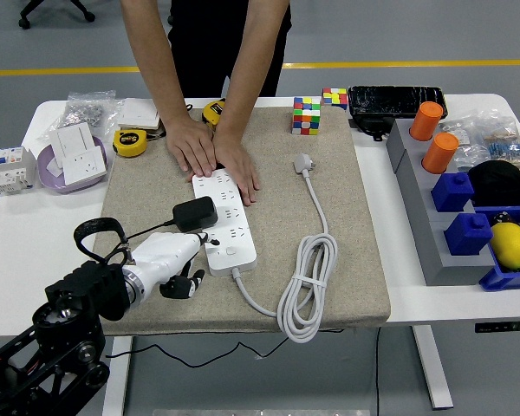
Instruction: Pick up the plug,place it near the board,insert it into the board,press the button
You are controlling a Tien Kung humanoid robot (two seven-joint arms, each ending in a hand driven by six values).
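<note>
The white power strip [228, 217] lies on the beige mat [355, 217], its button end nearest me. A black plug [195, 213] sits in a socket on the strip's left side, with its black cord trailing left. My left hand [189, 264], white with black fingertips [184, 284], is just left of the strip's near end, fingers curled and holding nothing. Whether it touches the strip I cannot tell. A person's two hands [217, 154] press flat on the strip's far end. My right arm is out of view.
The strip's white cable [308, 290] is coiled on the mat's right half, and its plug [304, 162] lies further back. Rubik's cubes [307, 114] and tape measures [131, 142] sit at the back. A purple bowl [72, 165] is on the left, and bins [468, 217] on the right.
</note>
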